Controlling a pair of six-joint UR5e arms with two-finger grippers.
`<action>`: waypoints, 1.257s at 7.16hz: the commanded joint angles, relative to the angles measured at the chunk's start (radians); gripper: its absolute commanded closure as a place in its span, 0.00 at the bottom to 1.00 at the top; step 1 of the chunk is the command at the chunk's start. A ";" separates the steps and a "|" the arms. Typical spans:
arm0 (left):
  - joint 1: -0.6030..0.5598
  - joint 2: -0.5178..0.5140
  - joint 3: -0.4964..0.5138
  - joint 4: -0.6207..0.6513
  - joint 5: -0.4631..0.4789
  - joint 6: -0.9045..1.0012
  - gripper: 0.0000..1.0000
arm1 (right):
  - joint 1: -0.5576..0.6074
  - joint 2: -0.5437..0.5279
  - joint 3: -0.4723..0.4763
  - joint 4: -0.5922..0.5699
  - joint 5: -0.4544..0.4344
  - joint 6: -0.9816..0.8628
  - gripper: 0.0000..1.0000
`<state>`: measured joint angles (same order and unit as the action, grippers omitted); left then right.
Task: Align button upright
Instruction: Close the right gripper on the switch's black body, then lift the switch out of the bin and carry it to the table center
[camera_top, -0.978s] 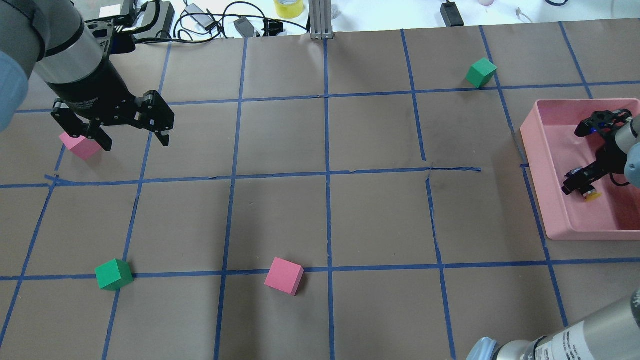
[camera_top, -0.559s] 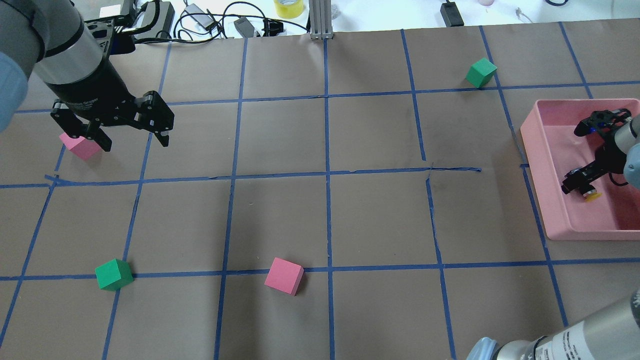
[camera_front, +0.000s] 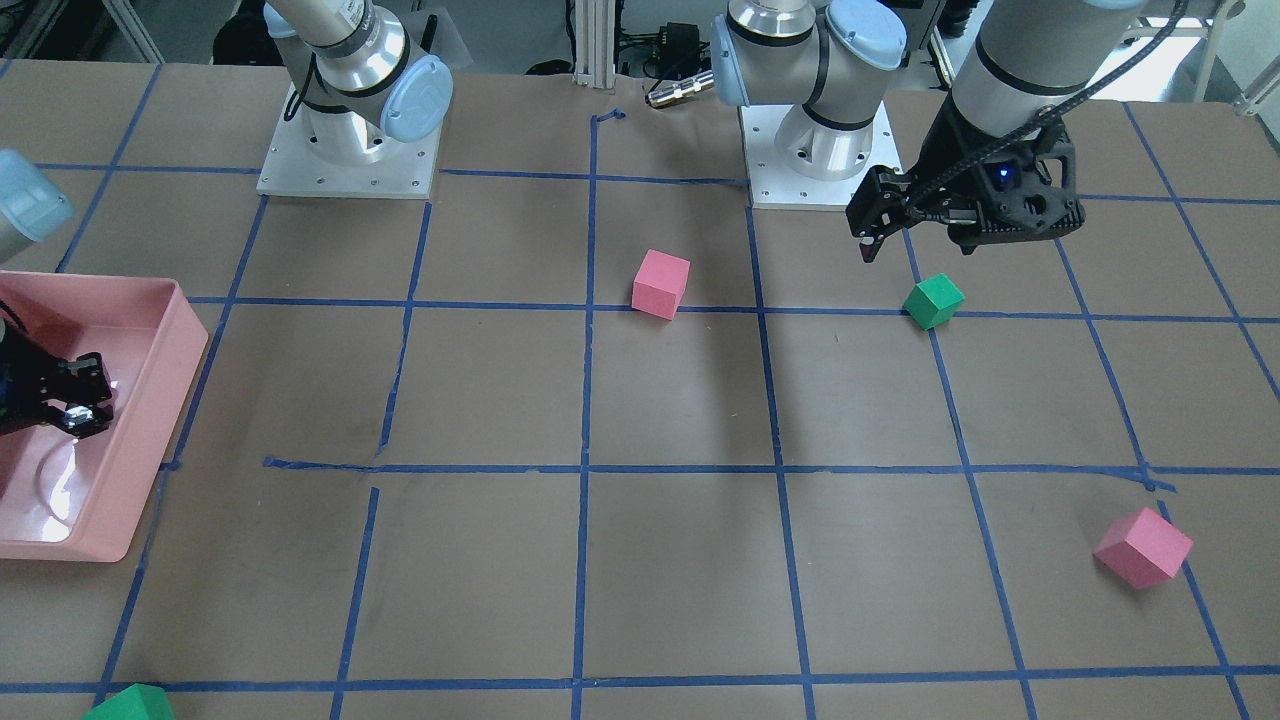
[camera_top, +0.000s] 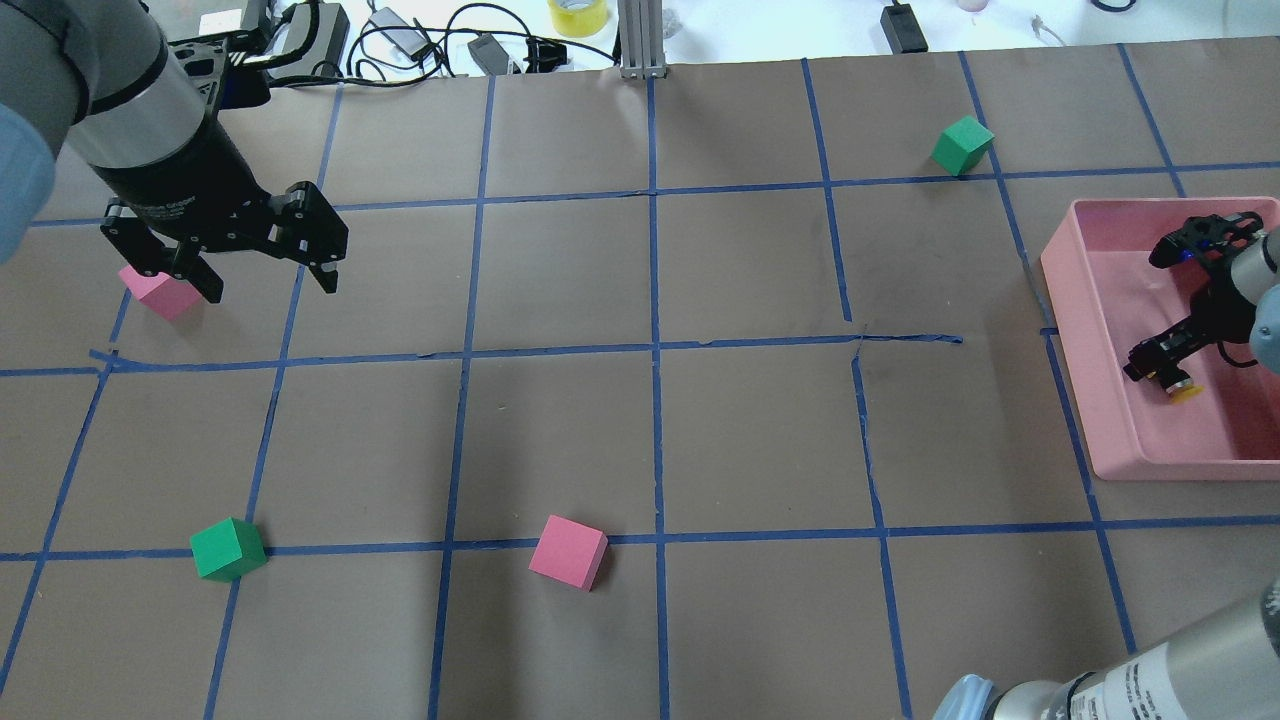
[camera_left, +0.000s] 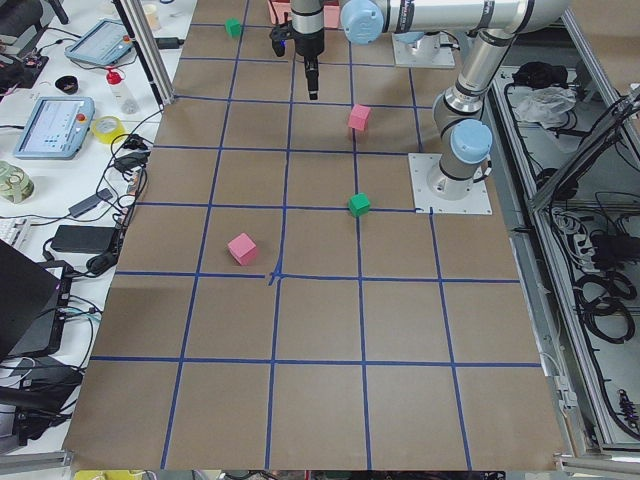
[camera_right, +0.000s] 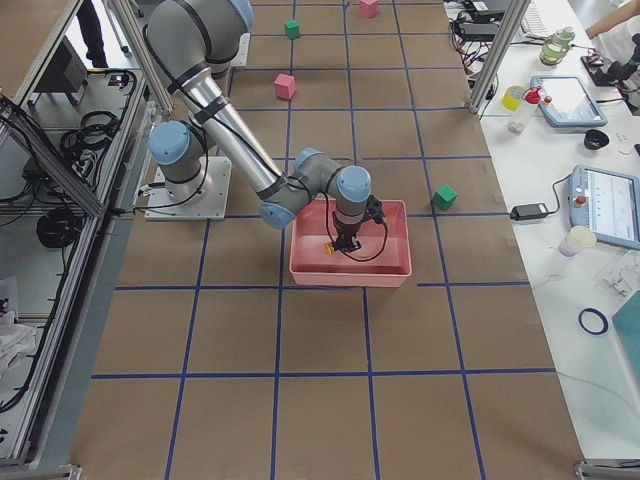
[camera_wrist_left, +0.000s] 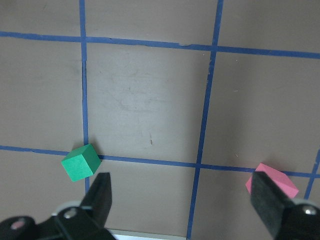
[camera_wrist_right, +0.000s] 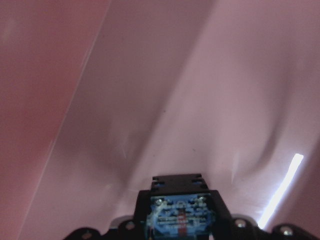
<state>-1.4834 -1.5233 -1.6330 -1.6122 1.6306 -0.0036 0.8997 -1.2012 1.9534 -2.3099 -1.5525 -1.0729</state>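
Note:
The button (camera_top: 1186, 391) shows its yellow cap low inside the pink tray (camera_top: 1066, 300) at the table's right edge, with its black body between my right gripper's fingers. My right gripper (camera_top: 1160, 368) is shut on the button near the tray floor. The right wrist view shows the button's silvery-blue contact block (camera_wrist_right: 180, 216) between the fingers. In the front-facing view the right gripper (camera_front: 76, 408) sits in the tray (camera_front: 150, 400). My left gripper (camera_top: 272, 290) is open and empty, hovering over the far left of the table.
A pink cube (camera_top: 160, 293) lies just under the left gripper's outer finger. A green cube (camera_top: 227, 549) and a pink cube (camera_top: 568, 552) lie near the front. Another green cube (camera_top: 962, 145) lies far right. Cables and tape lie beyond the far edge.
My right wrist has shifted slightly inside the tray, still shut on the button, whose yellow cap stays in nearly the same place. The left arm has not moved.

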 joint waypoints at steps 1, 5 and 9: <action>0.000 0.000 -0.001 0.000 0.000 -0.001 0.00 | 0.004 -0.023 -0.059 0.076 -0.005 -0.004 1.00; 0.000 0.000 0.001 0.000 -0.002 0.001 0.00 | 0.118 -0.107 -0.434 0.571 0.038 0.051 1.00; 0.000 0.000 0.001 0.000 -0.002 0.001 0.00 | 0.494 -0.126 -0.444 0.570 0.046 0.616 1.00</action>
<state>-1.4834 -1.5232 -1.6321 -1.6122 1.6292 -0.0036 1.2830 -1.3348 1.5085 -1.7362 -1.5093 -0.6632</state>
